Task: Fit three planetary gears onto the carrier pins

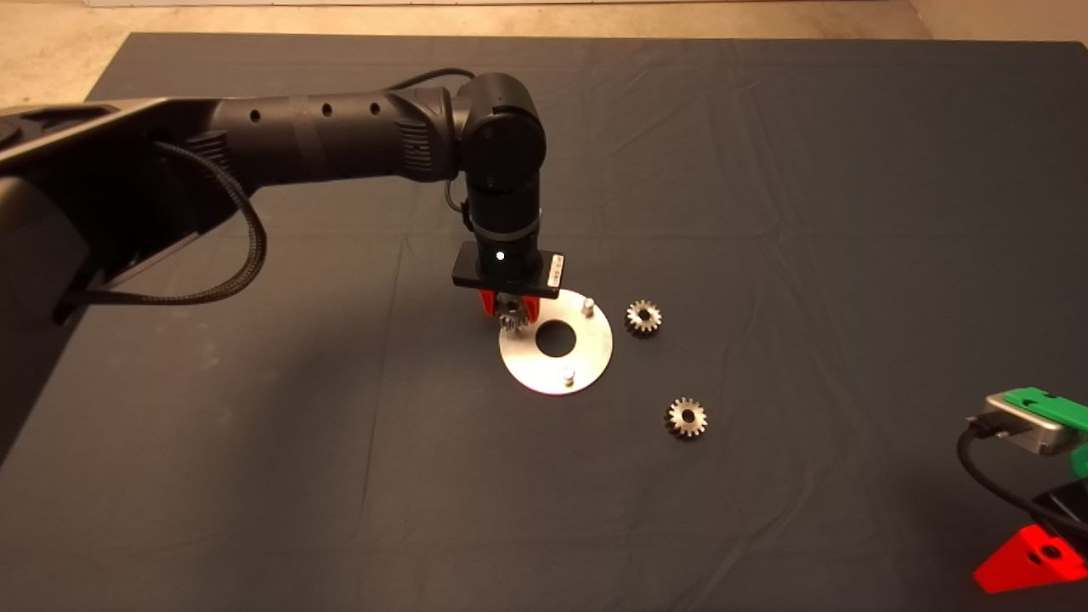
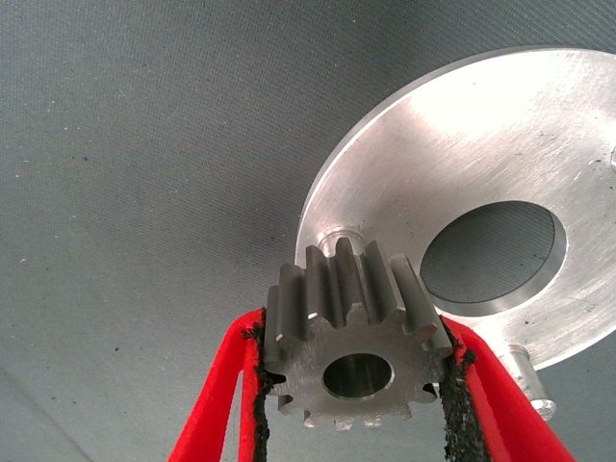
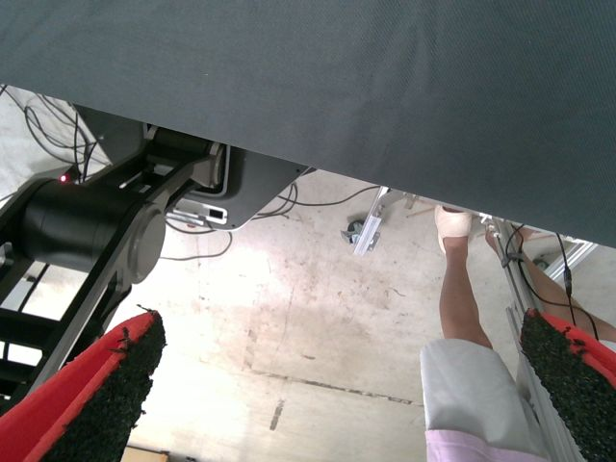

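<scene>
On the bench (image 1: 765,527) lies one round disc (image 1: 595,348) with three pins; the left hand (image 2: 358,404) holds one gear (image 2: 351,337) above a pin (image 2: 339,238). Two gears (image 1: 643,317) lie beside. The right hand (image 3: 337,404), wide, waits near the mat's edge.

Black arm (image 1: 340,136), braided cable (image 1: 246,246), red-fingered tool (image 1: 510,308).

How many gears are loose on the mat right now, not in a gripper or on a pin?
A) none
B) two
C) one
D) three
B: two gears lie on the mat right of the disc; the left gripper holds the third gear.
</scene>
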You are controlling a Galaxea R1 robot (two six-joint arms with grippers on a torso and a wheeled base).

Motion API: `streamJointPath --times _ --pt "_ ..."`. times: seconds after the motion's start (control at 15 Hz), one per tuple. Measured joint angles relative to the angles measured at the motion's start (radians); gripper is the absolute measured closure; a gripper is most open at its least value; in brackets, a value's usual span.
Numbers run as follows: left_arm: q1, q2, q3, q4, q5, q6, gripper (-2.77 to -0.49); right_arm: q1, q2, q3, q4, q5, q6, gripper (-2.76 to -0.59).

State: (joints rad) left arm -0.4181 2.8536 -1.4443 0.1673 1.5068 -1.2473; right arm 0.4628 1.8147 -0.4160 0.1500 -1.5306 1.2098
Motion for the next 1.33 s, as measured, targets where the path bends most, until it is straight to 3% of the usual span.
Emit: streamJointPath --times 0.27,1.33 --pt "0.0 0.0 0.026 -0.001 0.0 -0.001 -0.88 0.0 0.0 0.0 0.0 0.0 0.0 -2.75" --pt "0.004 -0.003 0.011 -0.006 0.0 0.008 -0.88 0.0 0.0 0.0 0.0 0.0 0.0 -2.75"
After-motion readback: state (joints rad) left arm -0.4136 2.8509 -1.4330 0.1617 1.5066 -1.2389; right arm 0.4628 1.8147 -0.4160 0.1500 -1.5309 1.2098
